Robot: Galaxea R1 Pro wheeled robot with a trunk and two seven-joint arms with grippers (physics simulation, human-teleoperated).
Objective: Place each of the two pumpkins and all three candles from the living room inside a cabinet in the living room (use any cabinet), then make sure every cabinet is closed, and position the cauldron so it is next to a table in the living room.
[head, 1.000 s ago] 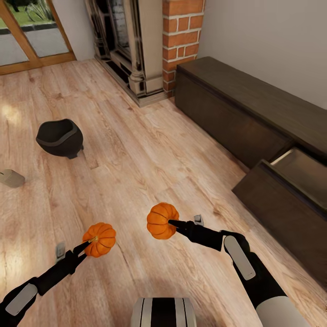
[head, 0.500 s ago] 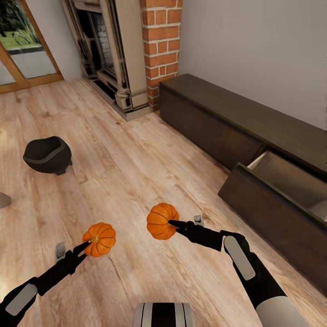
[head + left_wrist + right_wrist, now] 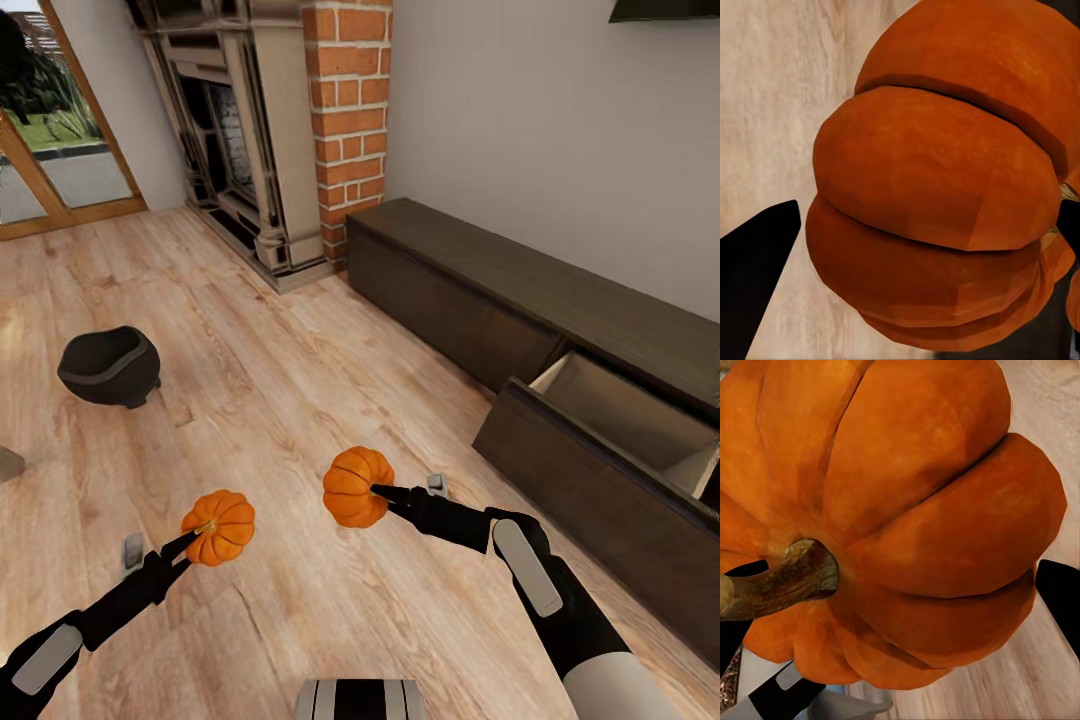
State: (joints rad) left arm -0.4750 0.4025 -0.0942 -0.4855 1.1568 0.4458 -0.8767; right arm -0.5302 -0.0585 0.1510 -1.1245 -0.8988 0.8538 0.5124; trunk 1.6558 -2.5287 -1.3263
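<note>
Lower frame: left gripper (image 3: 190,543) clamps one pumpkin (image 3: 219,527), right gripper (image 3: 378,491) clamps another pumpkin (image 3: 352,486); cabinet (image 3: 520,300) drawer open at right

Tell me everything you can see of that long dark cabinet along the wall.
The cabinet is a long, low unit of dark-brown wood with a flat top, standing on the plank floor against the pale wall, its far end by the brick column. It has two wide handleless drawer fronts. The farther one is shut; the nearer drawer is pulled out, showing a pale inside. Neither gripper touches it.
</note>
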